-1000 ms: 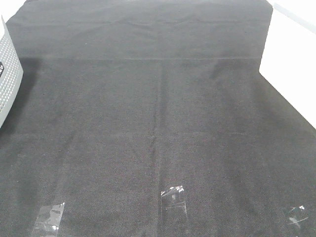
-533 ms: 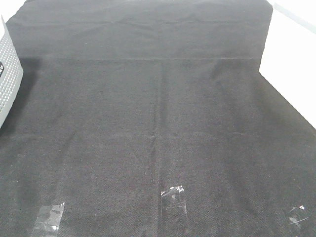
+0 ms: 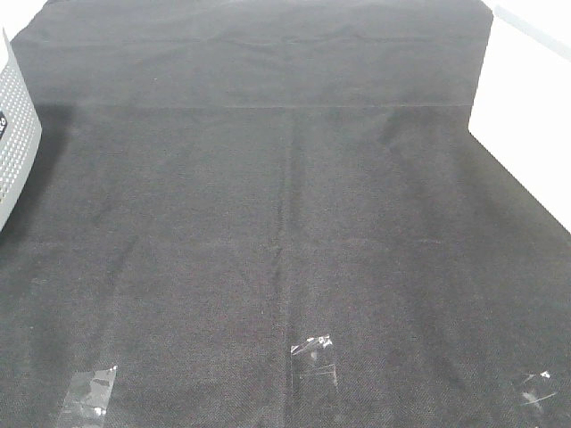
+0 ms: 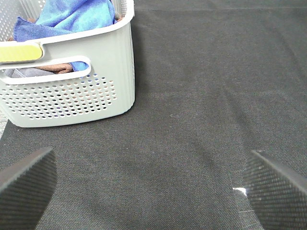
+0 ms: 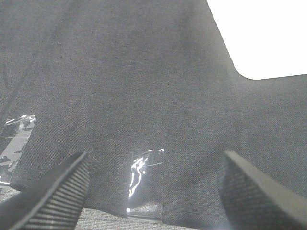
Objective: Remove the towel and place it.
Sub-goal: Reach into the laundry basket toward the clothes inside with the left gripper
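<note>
The bright blue towel (image 4: 72, 19) lies bunched inside a pale grey perforated basket (image 4: 86, 91) in the left wrist view; only the top of it shows over the rim. In the exterior view just a sliver of that basket (image 3: 16, 143) shows at the left edge, and the towel is hidden there. My left gripper (image 4: 148, 191) is open and empty, hovering over the black cloth some way from the basket. My right gripper (image 5: 153, 191) is open and empty over the black cloth. Neither gripper shows in the exterior view.
A black woven cloth (image 3: 268, 223) covers the table. Bits of clear tape (image 3: 314, 352) hold its near edge, also in the right wrist view (image 5: 141, 175). A white object shows at the right. A brownish cloth (image 4: 55, 68) lies in the basket under the towel.
</note>
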`<action>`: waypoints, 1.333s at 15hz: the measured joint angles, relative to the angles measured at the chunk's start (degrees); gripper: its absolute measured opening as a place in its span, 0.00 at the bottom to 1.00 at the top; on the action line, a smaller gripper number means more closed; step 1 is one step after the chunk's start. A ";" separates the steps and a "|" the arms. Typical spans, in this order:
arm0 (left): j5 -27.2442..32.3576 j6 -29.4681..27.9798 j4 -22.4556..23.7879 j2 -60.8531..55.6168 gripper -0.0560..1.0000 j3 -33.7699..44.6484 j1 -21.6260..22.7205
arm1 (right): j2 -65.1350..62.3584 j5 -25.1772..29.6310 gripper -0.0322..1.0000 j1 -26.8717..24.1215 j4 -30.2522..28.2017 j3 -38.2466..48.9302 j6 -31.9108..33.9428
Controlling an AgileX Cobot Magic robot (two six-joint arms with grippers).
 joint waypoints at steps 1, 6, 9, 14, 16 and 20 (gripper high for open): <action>0.00 0.00 0.00 0.00 0.99 0.00 0.00 | 0.00 0.00 0.72 0.00 0.00 0.00 0.00; 0.00 0.00 0.00 0.00 0.99 0.00 0.00 | 0.00 0.00 0.72 0.00 0.00 0.00 0.00; 0.00 0.40 -0.17 0.00 0.99 0.00 0.00 | 0.00 0.00 0.72 0.00 0.00 0.00 0.00; 1.78 1.66 -0.34 1.49 0.99 -0.92 0.00 | 0.00 0.00 0.72 0.00 0.00 0.00 0.00; 5.73 6.13 -0.69 7.91 0.99 -4.70 0.00 | 0.00 0.00 0.72 0.00 0.00 0.00 0.00; 9.28 18.62 -1.38 24.87 0.99 -14.15 0.00 | 0.00 0.00 0.72 0.00 0.00 0.00 0.00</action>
